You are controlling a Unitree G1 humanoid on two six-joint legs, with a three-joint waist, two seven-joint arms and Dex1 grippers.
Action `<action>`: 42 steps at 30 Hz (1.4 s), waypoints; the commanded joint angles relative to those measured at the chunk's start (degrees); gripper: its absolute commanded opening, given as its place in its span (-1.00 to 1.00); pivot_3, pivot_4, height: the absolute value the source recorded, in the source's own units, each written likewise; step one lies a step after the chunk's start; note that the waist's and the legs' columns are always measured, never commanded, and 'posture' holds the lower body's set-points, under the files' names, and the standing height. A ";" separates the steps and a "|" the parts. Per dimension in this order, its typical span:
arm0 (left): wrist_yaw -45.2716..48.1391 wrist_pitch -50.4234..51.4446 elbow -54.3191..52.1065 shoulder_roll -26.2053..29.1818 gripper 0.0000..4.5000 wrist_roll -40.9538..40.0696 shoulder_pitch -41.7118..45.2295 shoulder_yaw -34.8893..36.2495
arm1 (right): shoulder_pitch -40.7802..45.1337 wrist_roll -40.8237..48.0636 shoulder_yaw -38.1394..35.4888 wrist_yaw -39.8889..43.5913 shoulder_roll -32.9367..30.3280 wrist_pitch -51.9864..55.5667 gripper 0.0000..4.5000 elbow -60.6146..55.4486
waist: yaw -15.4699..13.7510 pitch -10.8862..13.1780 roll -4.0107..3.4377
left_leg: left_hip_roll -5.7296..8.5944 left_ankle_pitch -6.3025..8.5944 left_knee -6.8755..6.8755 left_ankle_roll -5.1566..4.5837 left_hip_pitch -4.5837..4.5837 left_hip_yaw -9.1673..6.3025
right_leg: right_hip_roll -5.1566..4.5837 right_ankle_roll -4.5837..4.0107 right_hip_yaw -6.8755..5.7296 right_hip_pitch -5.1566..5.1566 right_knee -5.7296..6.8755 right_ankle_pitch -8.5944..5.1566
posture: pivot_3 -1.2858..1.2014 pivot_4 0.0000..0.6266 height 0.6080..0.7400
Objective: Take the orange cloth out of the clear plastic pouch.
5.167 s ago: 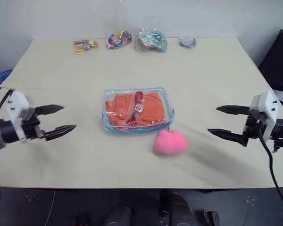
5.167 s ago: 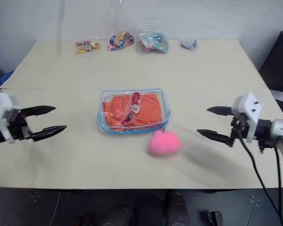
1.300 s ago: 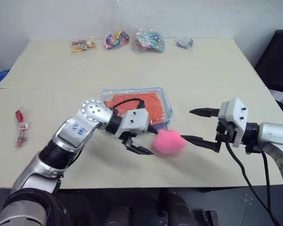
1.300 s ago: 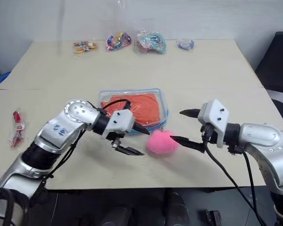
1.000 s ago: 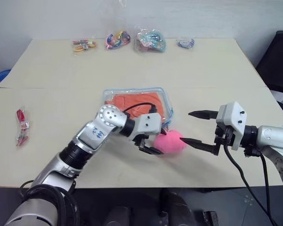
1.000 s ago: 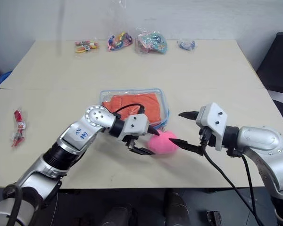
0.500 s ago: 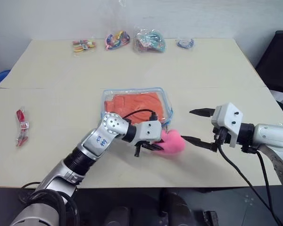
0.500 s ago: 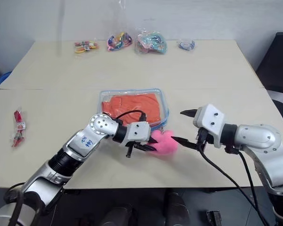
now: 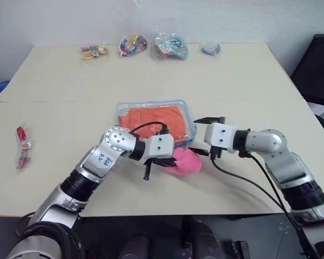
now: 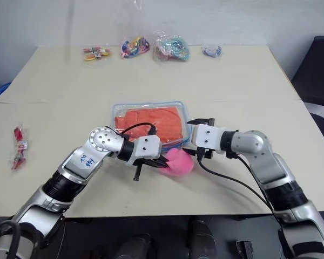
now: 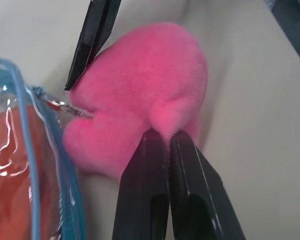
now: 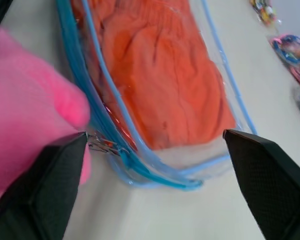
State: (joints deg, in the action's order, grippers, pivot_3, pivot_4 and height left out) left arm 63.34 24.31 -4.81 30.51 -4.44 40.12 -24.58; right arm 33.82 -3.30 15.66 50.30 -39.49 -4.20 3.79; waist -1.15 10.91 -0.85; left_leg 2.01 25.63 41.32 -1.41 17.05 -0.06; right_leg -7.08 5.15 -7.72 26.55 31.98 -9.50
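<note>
- The clear plastic pouch with light blue trim [image 9: 190, 119] holds the bright orange cloth [image 9: 154, 118].
- Left gripper [image 11: 169, 136] pinches the pink fuzzy plush heart [image 11: 140, 90].
- Right gripper [image 12: 155, 145] gapes wide.

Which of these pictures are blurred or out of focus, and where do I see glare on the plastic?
Left wrist view: the pink plush heart is soft and fuzzy, close to the lens. Right wrist view: the near pink plush is blurred; the orange cloth is sharper. Head views: evenly lit; small white glare on the clear plastic pouch.

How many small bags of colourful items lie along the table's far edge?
4, in a row: the striped packet farthest left, then the looped bundle, the big bag, and the small ring bag farthest right.
</note>
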 commanded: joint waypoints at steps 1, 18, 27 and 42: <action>-0.09 0.77 -2.10 1.18 -0.99 -0.38 -0.37 1.88 | 2.57 -2.96 0.07 -1.43 0.99 -5.67 1.00 4.80 | 0.03 0.00 0.00 | 0.00 0.00 0.00 0.00 -0.01 -0.01 | 0.00 0.00 -0.01 0.01 0.00 0.00 | 0.03 -0.52 1.00; -0.37 1.41 -3.75 2.22 -1.00 -0.47 -1.99 3.00 | 5.52 -5.43 0.11 -0.57 3.85 -11.35 -0.04 10.63 | 1.25 0.00 -0.01 | -0.24 0.01 0.03 0.02 -0.01 -0.06 | 0.00 -0.01 -0.03 0.05 0.00 0.00 | 0.03 -0.52 1.00; -0.68 1.76 -3.98 1.64 -1.00 -0.67 -1.87 3.03 | 8.94 -8.32 1.49 -0.43 6.68 -14.55 -0.30 16.70 | 1.30 0.00 -0.01 | -0.27 0.01 0.03 0.02 -0.02 -0.07 | 0.00 -0.01 -0.02 0.05 0.00 0.00 | 0.03 -0.52 1.00; -0.14 2.99 -5.60 10.05 -1.00 -2.65 -6.14 10.69 | 5.09 -5.92 -2.10 2.47 -0.55 -18.97 -0.98 10.91 | 1.29 0.00 -0.03 | -0.36 0.02 0.04 0.03 0.02 -0.11 | -0.01 -0.01 -0.01 0.09 -0.01 0.00 | 0.03 -0.52 1.00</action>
State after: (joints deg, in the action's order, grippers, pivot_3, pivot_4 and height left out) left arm 62.87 27.14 -8.86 38.54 -6.53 34.77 -17.09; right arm 39.66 -10.84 16.96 52.21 -37.90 -21.65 17.39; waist 0.15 10.92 -0.87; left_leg 1.65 25.65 41.35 -1.38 17.07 -0.18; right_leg -7.10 5.14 -7.73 26.64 31.97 -9.50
